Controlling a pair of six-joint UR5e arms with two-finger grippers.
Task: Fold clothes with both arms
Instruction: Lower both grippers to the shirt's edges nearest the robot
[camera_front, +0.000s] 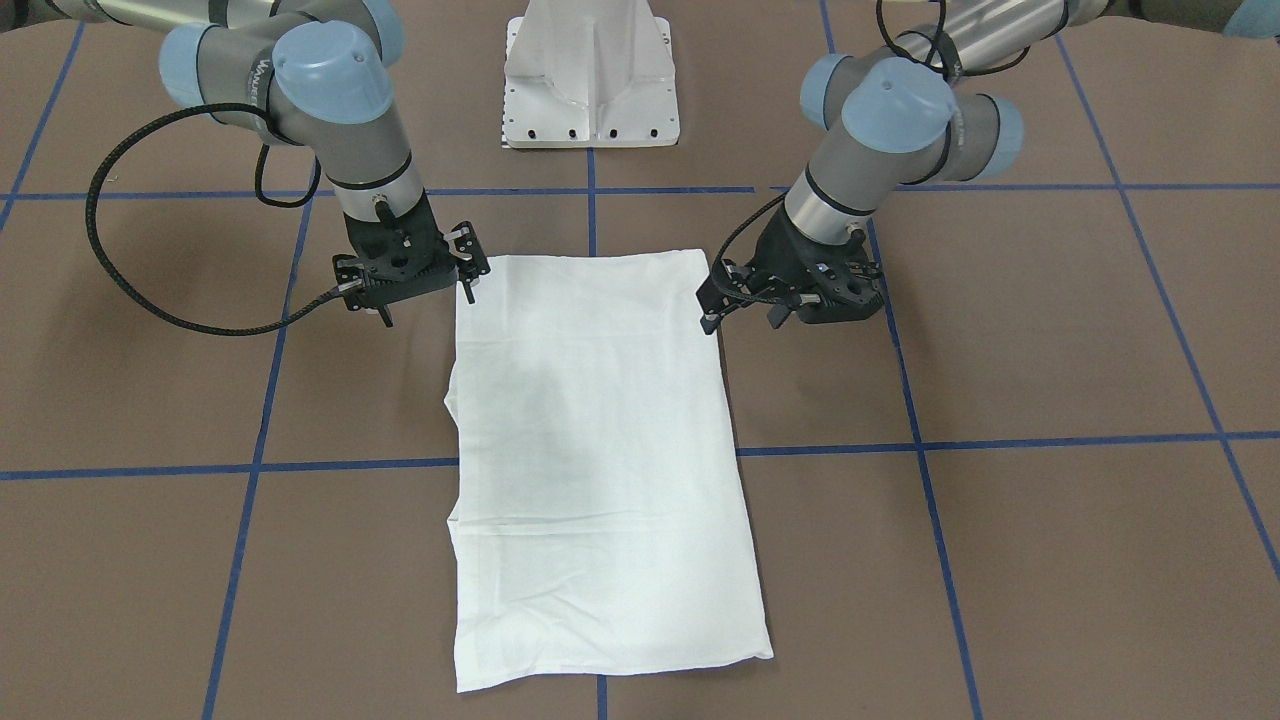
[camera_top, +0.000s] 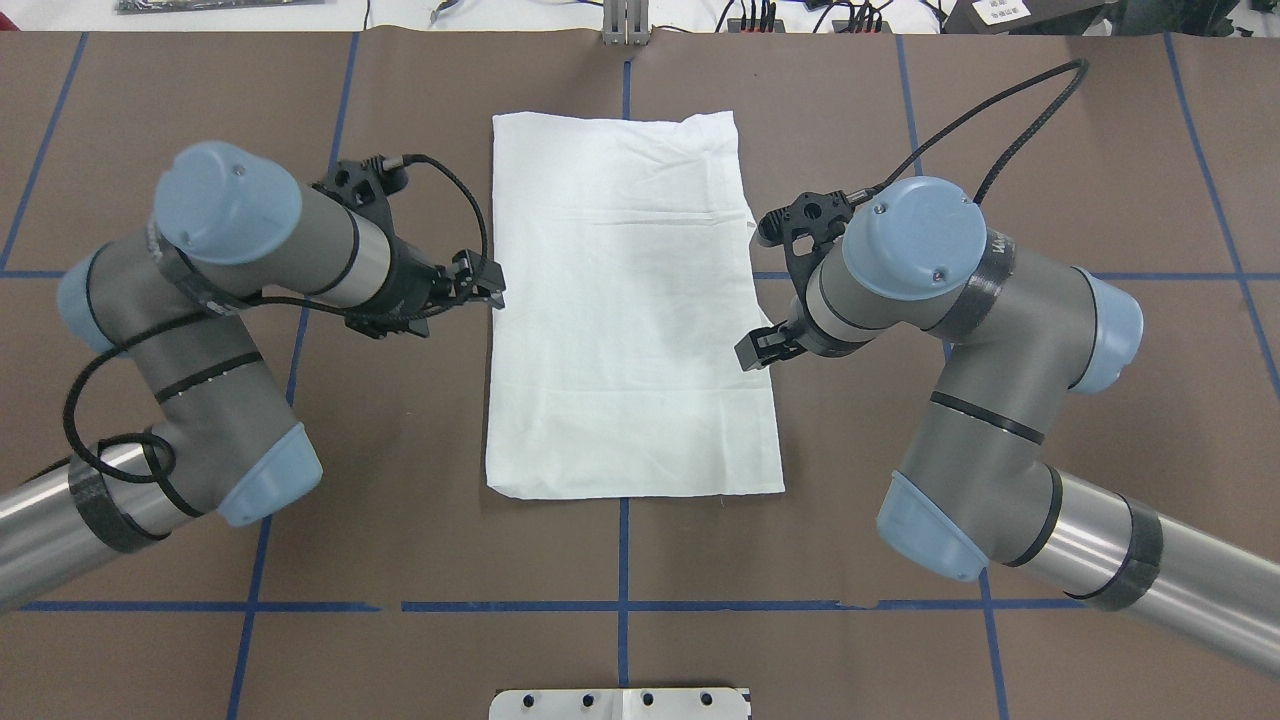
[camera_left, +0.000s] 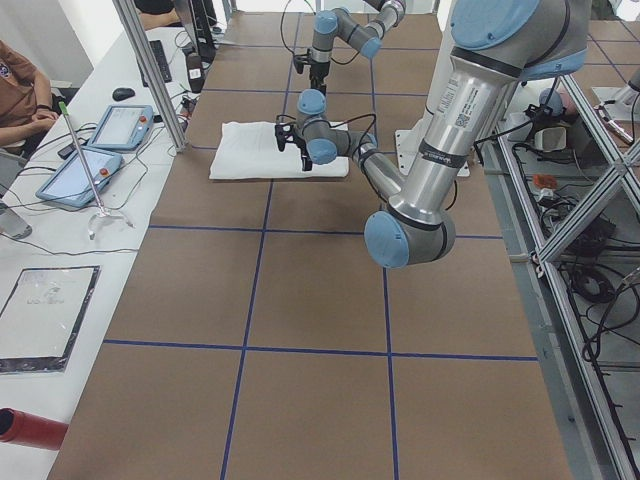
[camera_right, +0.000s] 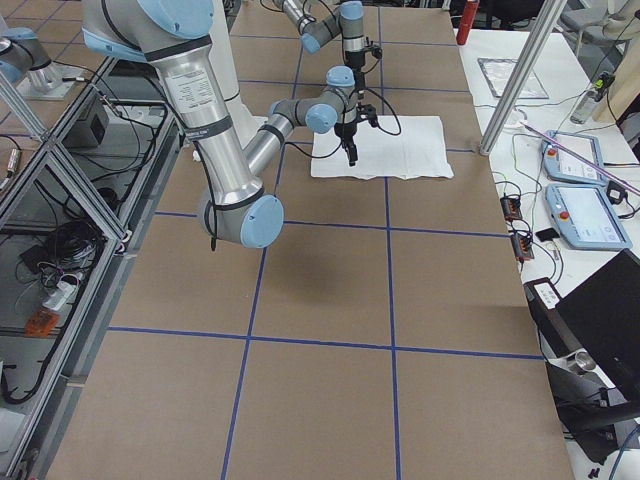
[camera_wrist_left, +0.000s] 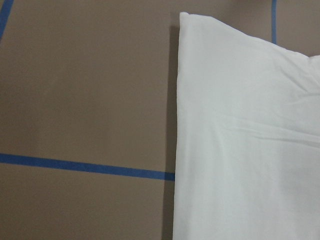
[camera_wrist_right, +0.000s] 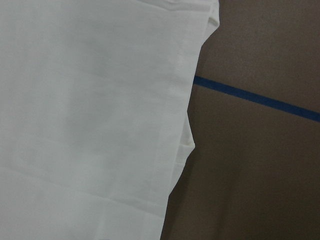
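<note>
One white thin-fabric T-shirt (camera_top: 630, 300) lay flat at the middle of the brown, blue-taped table (camera_top: 400, 450), already folded into a long rectangle. By the overhead dial, the black two-finger left gripper (camera_top: 483, 283) hung at its 9 o'clock edge and the matching right gripper (camera_top: 762, 347) at 3 o'clock, both seemingly spread open and empty. We judged a crosswise fold came next, calling for matched pinches on both edges.

T-shirt (camera_top: 630, 300) flat on table (camera_top: 400, 450), centre | my left gripper (camera_front: 742, 318) just beside its left edge | my right gripper (camera_front: 427, 305) just beside its right edge
</note>
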